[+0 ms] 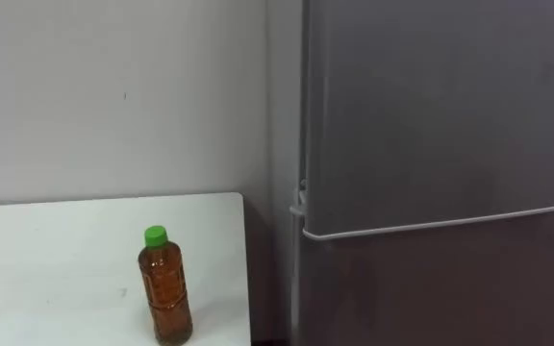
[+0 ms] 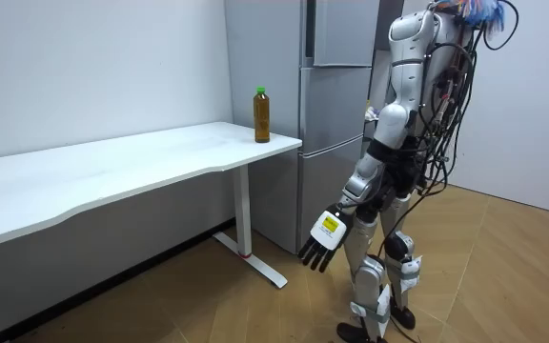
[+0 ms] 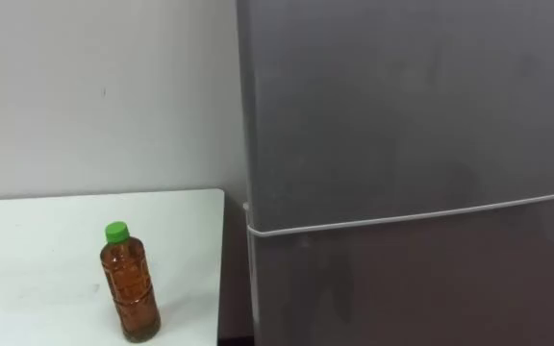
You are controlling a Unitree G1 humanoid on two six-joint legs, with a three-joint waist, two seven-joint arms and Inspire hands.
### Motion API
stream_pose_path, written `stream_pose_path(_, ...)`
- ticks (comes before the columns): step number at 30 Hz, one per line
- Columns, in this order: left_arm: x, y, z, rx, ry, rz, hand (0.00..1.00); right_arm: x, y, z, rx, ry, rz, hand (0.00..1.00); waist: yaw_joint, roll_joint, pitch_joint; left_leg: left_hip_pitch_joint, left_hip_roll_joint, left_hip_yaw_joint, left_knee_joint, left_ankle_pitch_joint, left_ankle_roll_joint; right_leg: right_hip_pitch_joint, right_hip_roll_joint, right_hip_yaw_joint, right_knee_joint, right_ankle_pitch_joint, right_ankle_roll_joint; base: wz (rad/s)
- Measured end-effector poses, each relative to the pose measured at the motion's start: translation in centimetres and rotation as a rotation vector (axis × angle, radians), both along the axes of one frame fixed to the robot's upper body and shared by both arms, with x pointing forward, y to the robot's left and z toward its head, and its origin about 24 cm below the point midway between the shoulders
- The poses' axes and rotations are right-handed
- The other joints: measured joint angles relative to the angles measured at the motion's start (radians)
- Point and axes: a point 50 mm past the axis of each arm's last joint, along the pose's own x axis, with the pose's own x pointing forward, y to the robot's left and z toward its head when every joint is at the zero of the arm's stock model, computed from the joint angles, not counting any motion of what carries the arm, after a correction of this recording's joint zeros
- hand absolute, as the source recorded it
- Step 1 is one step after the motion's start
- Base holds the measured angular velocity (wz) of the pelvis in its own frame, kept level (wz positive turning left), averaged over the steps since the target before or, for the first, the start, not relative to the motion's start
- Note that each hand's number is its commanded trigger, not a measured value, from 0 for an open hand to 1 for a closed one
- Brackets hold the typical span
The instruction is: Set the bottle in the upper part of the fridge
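Near the right end of the white table [image 1: 56,259], at about 7 o'clock in the eye views, the bottle [image 1: 166,288] stands upright, filled with amber liquid and closed with a green cap [image 1: 155,234]; nothing touches it. At its 3 o'clock, just past the table edge, the grey fridge [image 1: 431,125] stands with both doors closed, and a pale seam [image 1: 450,224] divides the upper door from the lower one at roughly the height of the cap. A plain light wall [image 1: 113,96] rises behind the table at the bottle's 12 o'clock. From the room view, the robot stands upright on the wood floor [image 2: 255,305] facing the fridge, with the table's end at its 10 o'clock. Its left arm hangs at its side, and the left hand [image 2: 324,243] is low, the fingers loosely spread and pointing down toward 7 o'clock, empty. The bottle sits well apart from that hand, up at its 11 o'clock on the tabletop
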Motion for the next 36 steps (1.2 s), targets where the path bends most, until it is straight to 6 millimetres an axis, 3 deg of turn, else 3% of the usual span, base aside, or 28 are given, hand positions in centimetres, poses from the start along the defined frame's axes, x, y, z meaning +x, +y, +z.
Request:
stream_pose_path(13, 0.9, 0.3, 0.2, 0.079, -0.005, -0.055, 0.0, 0.0, 0.0, 0.0, 0.001, 0.002, 0.004, 0.0, 0.001, -0.002, 0.0005, 0.003, -0.004, -0.007, 0.0, -0.002, 0.001, 0.009, 0.0, -0.001, -0.009, -0.001, 0.001, 0.0)
stream_pose_path(23, 1.1, 0.6, 0.3, 0.081, -0.047, 0.123, 0.0, 0.0, -0.1, 0.0, 0.008, -0.002, 0.001, 0.0, 0.0, -0.001, 0.0009, 0.007, -0.003, -0.006, -0.001, -0.002, 0.001, 0.012, 0.0, 0.0, -0.009, -0.001, 0.001, 0.0)
stream_pose_path(28, 3.1, 1.7, 1.0, 0.107, -0.146, 0.24, 0.0, 0.1, -0.5, 0.1, -0.008, -0.003, 0.015, 0.0, 0.001, 0.011, 0.0052, 0.007, -0.002, -0.011, 0.006, -0.008, 0.003, 0.021, 0.0, -0.001, -0.005, 0.0, 0.001, 0.02)
stream_pose_path(36, 7.8, 3.2, 3.2, 0.117, -0.415, 0.438, 0.0, 0.2, -1.0, 0.3, -0.006, -0.028, -0.017, 0.0, -0.001, 0.037, 0.004, 0.005, 0.0, -0.013, 0.013, -0.012, 0.003, 0.02, 0.0, 0.0, -0.002, 0.0, 0.001, 0.0)
